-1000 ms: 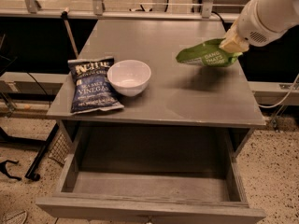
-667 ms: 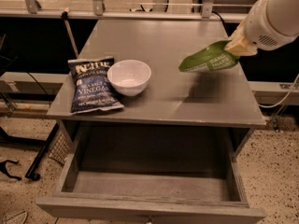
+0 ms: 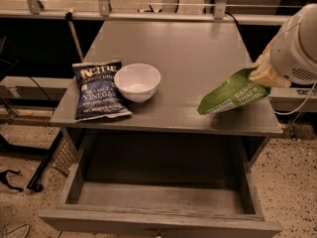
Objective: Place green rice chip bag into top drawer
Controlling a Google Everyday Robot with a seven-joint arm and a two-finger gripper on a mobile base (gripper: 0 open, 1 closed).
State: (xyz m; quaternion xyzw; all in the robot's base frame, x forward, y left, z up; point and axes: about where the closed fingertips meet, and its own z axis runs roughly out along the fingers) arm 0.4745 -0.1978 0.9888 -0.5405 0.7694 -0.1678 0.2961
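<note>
Gray table (image 3: 106, 46), left side: dark blue chip bag (image 3: 101, 89) lies flat near the front edge, in the same spot as a second ago. White bowl (image 3: 137, 82) sits upright just beside the bag's right edge, also unmoved.

Below, centre: top drawer (image 3: 158, 222) stands pulled well out. Its floor is open to view and nothing shows inside. No change there.

Right side is where the change is. Green rice chip bag (image 3: 233, 98) was low over the right rear of the tabletop a second ago. It now hangs clear of the surface over the right front part of the table, its loose end drooping down and to the left. Gripper (image 3: 265, 73) has come forward with it. The gripper is at the far right, above the table's right edge, pinching the bag's upper end.

Reading: pick is done and the carry is under way. Still to do: bring the bag out past the front edge, lower it over the drawer, release.

In the way:
- Blue bag and bowl are well apart to the left, so they are no obstacle.
- The tabletop covers the drawer's rear part, so only the front stretch is open from above.
- The drooping corner could drag on the table's front edge if lowered too soon.
</note>
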